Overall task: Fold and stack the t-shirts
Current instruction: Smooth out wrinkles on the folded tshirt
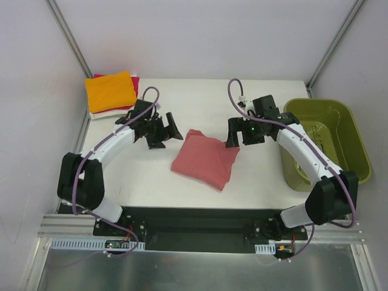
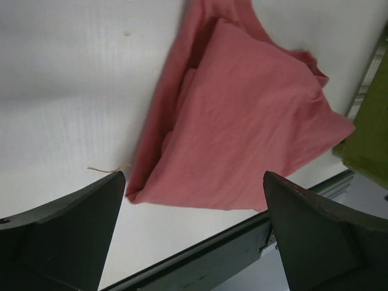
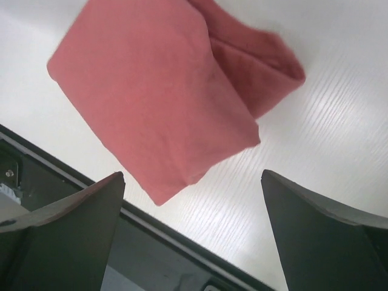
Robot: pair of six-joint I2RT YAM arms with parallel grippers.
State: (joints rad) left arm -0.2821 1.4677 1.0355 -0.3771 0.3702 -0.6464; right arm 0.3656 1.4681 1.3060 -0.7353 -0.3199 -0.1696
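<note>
Far left corner: a stack of folded t-shirts [image 1: 110,91] is seen, an orange one on top, with magenta and white edges showing beneath it.
Left gripper [image 1: 166,133]: it is held over the table [image 1: 200,97], between the stack and the salmon-red shirt; the jaws are spread wide and nothing is pinched.
Middle of the table: the salmon-red shirt [image 1: 205,159] is laid folded into a rough, skewed square, well apart from the stack and not yet added to it.
Fold: the layers are seen to be loose, with one thick rolled edge and uneven corners.
Right gripper [image 1: 241,138]: it is hung at the shirt's far right corner; the jaws are spread wide and empty, and the cloth is not touched.
Right side: an olive-green basket [image 1: 330,142] is set just beside the table; no part in the next move is expected of it.
Step judged: the folding appears done; the carry to the stack remains.
Risk, unfolding: if only the top layer is pinched, the lower layers would be left hanging and the fold lost.
Risk, uneven lift: if the shirt is raised by one arm alone, the far side could sag open.
Risk, stack: if the shirt is dragged on sideways, the orange shirt could be pushed askew.
</note>
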